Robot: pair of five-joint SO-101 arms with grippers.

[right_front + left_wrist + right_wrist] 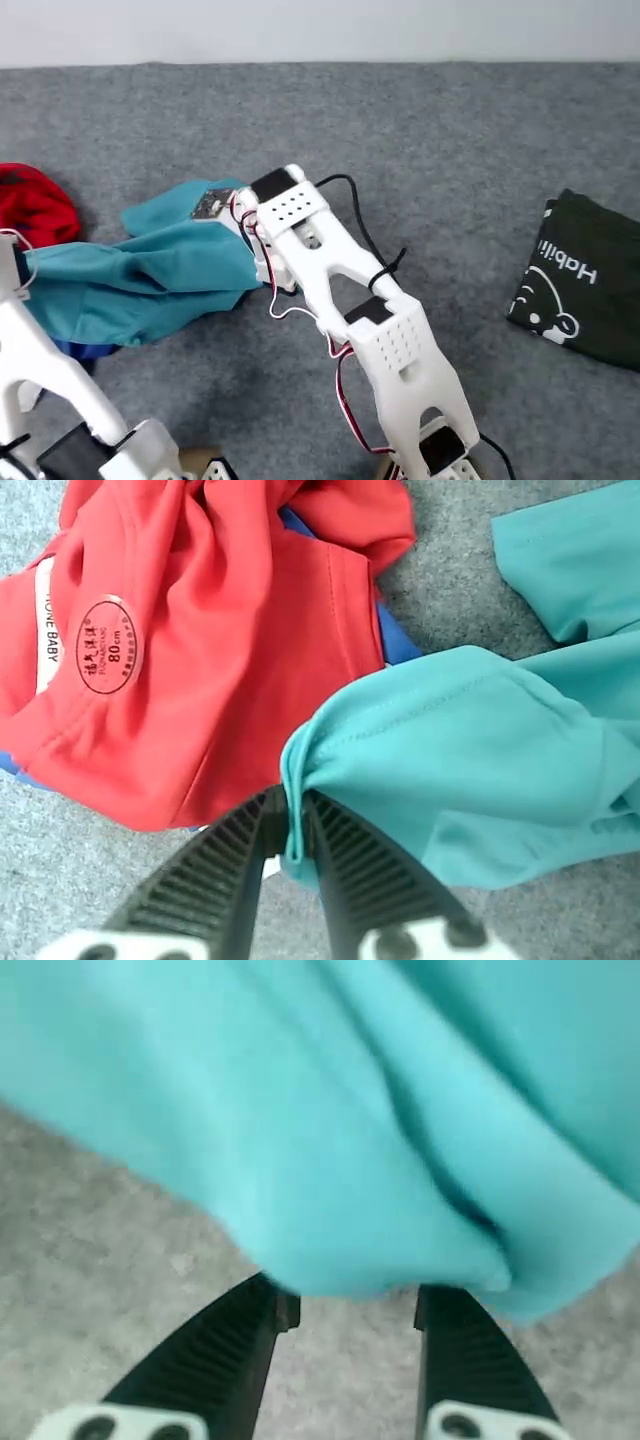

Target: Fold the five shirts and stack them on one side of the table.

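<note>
Teal shirt (150, 270) lies bunched at 9 o'clock on the table (450, 140), just beside the red shirt (35, 205); the folded dark shirt (585, 280) sits well apart at 3 o'clock. To spread it well, you should seat the right gripper (350, 1305) fully on the hem before any lift, then draw both held points apart evenly, clear of the red shirt. Left gripper (295, 830): fingers nearly closed, pinching a teal hem fold; right gripper: fingers part open, teal edge lying across their tips, not clamped.
</note>
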